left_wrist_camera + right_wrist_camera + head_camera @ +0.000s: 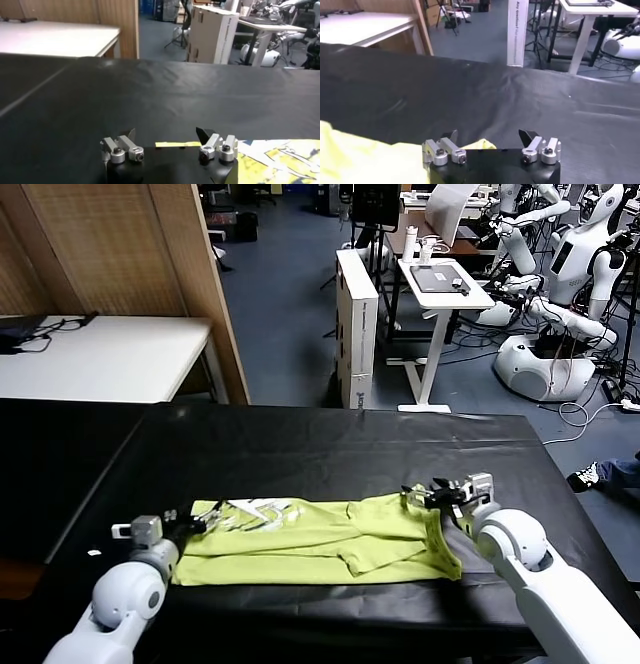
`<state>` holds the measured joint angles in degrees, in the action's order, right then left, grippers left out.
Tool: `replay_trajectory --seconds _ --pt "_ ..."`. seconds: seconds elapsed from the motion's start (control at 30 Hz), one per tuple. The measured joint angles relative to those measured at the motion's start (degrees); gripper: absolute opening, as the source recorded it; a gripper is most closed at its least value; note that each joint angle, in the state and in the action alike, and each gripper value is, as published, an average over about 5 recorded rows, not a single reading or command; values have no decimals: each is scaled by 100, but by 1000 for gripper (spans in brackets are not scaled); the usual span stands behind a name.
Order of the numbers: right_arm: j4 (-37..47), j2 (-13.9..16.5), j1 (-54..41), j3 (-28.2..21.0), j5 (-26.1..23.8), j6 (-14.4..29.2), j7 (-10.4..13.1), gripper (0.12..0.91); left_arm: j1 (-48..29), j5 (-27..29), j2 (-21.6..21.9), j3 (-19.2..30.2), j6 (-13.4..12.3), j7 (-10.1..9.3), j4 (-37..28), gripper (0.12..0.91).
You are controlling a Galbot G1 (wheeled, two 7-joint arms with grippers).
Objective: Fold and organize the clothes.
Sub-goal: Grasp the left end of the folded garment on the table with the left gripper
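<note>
The lime yellow-green T-shirt lies folded into a long band on the black table cloth, white print near its left end. My left gripper is open at the shirt's left end; in the left wrist view a strip of the shirt's edge shows between the fingers. My right gripper is open at the shirt's upper right corner; in the right wrist view a yellow corner shows between the fingers. Neither grips fabric.
The table's front edge runs just below the shirt. A white table and a wooden panel stand behind at the left. A white box, a small desk and other robots stand beyond.
</note>
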<state>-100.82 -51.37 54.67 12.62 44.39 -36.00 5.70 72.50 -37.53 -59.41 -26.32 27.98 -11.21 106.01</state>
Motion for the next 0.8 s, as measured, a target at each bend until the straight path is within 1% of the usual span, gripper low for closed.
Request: replay_trajectory --seconds 0.1,0.13,0.23,0.3,0.33,0.4,0.5,0.57,0.6,0.67,0.8 --pt "12 -2 -24 -36 3 -9 2 861 41 3 -5 7 8 -8 43 873" --pt "14 -3 -24 -43 3 -11 2 842 51 3 -4 7 11 -10 58 841" --pt "15 -8 -9 -54 4 -16 1 769 65 1 7 7 18 -12 89 671" --pt "14 -12 11 -53 5 -18 -1 695 67 0 16 5 20 -12 98 524" --pt "14 -15 21 -49 5 -18 -2 651 67 0 19 4 21 -12 99 469" --pt "9 -22 45 -34 5 -17 -3 535 68 0 25 -2 22 -8 99 348" --pt "-2 -43 83 -1 -2 2 10 347 70 7 32 -16 21 5 92 225" --pt "-7 -67 113 26 -10 33 42 231 70 38 35 -26 14 19 76 180" --pt "-9 -82 131 42 -13 53 67 190 70 70 37 -30 7 31 65 166" --pt "-11 -109 169 76 -15 88 117 145 71 144 40 -39 -12 58 41 155" --pt "-20 -141 247 147 -14 124 169 140 72 199 51 -75 -38 81 12 158"
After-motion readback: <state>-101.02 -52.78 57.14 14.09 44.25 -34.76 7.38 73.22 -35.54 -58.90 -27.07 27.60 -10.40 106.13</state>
